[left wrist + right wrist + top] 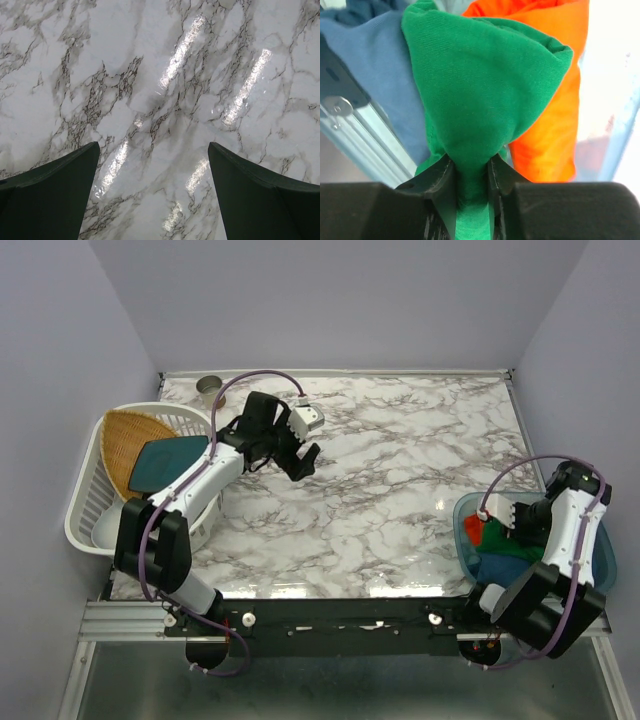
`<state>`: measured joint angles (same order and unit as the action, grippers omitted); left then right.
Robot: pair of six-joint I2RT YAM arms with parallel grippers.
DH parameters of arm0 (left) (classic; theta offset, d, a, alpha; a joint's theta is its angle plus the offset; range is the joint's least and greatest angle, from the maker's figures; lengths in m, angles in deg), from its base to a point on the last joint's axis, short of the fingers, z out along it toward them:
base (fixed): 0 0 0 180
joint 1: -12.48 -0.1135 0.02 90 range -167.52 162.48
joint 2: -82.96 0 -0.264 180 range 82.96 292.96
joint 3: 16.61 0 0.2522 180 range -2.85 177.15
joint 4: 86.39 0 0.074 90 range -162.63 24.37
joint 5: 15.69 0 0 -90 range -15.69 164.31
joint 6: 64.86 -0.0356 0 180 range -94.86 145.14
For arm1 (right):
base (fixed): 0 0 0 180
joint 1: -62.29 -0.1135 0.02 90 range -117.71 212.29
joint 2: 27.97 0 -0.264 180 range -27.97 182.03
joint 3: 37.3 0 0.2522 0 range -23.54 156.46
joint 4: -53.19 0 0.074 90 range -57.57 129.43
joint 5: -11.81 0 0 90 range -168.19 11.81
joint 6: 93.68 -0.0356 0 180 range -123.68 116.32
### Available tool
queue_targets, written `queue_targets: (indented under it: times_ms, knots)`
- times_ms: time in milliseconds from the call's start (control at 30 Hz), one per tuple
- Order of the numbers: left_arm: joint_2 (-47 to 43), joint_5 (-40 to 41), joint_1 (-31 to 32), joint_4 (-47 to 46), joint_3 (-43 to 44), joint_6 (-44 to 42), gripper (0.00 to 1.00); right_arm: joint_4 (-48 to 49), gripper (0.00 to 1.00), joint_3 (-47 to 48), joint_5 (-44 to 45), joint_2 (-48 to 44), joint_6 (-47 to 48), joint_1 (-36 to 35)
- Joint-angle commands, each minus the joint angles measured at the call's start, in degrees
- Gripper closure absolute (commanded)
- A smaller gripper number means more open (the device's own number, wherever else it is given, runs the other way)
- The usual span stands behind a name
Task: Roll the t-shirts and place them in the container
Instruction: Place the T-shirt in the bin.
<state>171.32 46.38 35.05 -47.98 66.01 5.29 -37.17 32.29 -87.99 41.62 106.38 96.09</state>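
My right gripper (pixel 470 167) is shut on the bright green t-shirt (pixel 480 85), pinching a bunch of its cloth between both fingers. It hangs over the blue bin (pixel 466 540) at the right edge of the table. An orange-red t-shirt (pixel 555 125) lies to the left of the green one and a blue t-shirt (pixel 375 65) in front of it. In the top view the orange-red (pixel 477 532), green (pixel 500 543) and blue (pixel 500 567) cloth lie in the bin under the gripper (pixel 507 530). My left gripper (pixel 300 445) is open and empty above bare marble (pixel 150 100).
A white laundry basket (pixel 88 480) at the left edge holds a wicker tray (pixel 130 435) and a dark teal square plate (pixel 165 462). A small grey cup (pixel 210 387) stands at the back left corner. A metal rail (pixel 365 135) shows left of the right gripper.
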Motion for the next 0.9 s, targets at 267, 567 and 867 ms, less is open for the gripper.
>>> queue_targets:
  times_ms: [267, 567, 867]
  knots:
    - [1.38, -3.10, -0.33, -0.21, 2.42, 1.84, 0.01, -6.55, 0.73, 9.47, 2.77, -0.68, 41.76, 2.49]
    - [1.03, -2.23, -0.33, 0.41, 1.54, 1.49, 0.01, -7.77, 0.72, 5.87, -3.99, -2.87, 44.80, -0.04]
    - [2.69, -2.14, -0.33, 0.49, 3.12, 1.75, 0.01, -7.26, 0.72, -3.53, -2.06, -7.35, 44.71, -3.83]
